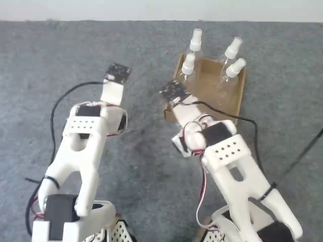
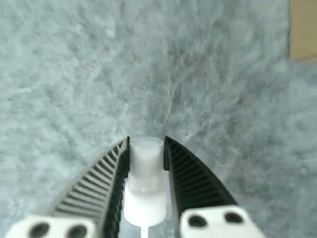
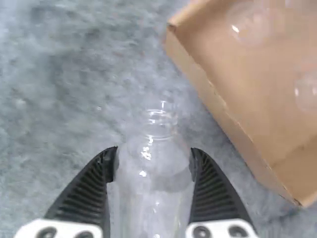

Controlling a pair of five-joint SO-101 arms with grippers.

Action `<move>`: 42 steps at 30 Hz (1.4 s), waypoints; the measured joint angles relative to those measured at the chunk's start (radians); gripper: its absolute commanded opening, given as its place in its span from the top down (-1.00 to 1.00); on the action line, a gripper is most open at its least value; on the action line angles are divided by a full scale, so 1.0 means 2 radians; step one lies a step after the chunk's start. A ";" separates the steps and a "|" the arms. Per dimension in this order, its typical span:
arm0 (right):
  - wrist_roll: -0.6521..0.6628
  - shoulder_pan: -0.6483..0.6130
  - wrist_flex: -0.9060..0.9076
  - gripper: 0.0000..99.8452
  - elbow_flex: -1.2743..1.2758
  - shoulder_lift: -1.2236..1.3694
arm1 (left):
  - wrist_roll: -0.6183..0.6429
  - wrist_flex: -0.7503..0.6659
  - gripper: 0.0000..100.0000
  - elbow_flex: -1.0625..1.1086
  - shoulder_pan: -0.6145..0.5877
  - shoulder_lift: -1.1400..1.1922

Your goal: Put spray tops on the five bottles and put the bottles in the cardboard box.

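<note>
The left gripper (image 2: 146,145) is clamping a white spray top (image 2: 146,173), its ribbed fingers pressing on the top's two sides, with a thin tube running back toward the wrist. The right gripper (image 3: 153,152) is gripping the fifth bottle (image 3: 159,124) — clear, its threaded neck bare — with a finger closed against each flank of the body.

In the high view both arms are occupying the lower half of the frame, one at centre left and one at centre right. The cardboard box (image 1: 204,83) is lying right of centre in the upper part, on the grey carpet (image 1: 60,55). Four capped bottles (image 1: 187,65) are already standing in it, and the arm on the right is holding its wrist just at the box's lower-left corner.

Top and neck are sitting apart, so the risk appears to be lying in the mating. The tube could be missing the narrow mouth and buckling if the two arms are meeting off-axis. The smooth bottle could be twisting in its grip under the push. With the box corner so near, a swing of that arm could be nudging the box or toppling the bottles inside.
</note>
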 measured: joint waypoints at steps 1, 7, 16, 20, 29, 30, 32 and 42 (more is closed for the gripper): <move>-0.002 -0.008 0.000 0.99 0.000 -0.001 | 0.003 0.015 0.94 -0.017 0.000 0.000; -0.029 -0.039 -0.039 0.99 0.001 -0.004 | 0.007 0.099 0.94 -0.130 -0.008 0.000; -0.032 -0.105 -0.114 0.99 0.001 -0.004 | 0.025 0.132 0.94 -0.171 -0.020 -0.140; -0.034 -0.115 -0.119 0.98 0.001 -0.004 | 0.028 0.132 0.94 -0.163 -0.018 -0.226; -0.034 -0.119 -0.161 0.99 0.025 -0.005 | 0.051 0.133 0.94 -0.160 -0.018 -0.319; -0.034 -0.119 -0.184 0.99 0.041 -0.008 | 0.061 0.133 0.94 -0.160 -0.019 -0.321; -0.034 -0.118 -0.244 0.99 0.077 -0.019 | 0.080 0.126 0.94 -0.160 -0.019 -0.323; -0.035 -0.164 -0.503 0.99 0.245 -0.069 | 0.151 0.068 0.94 -0.160 0.011 -0.323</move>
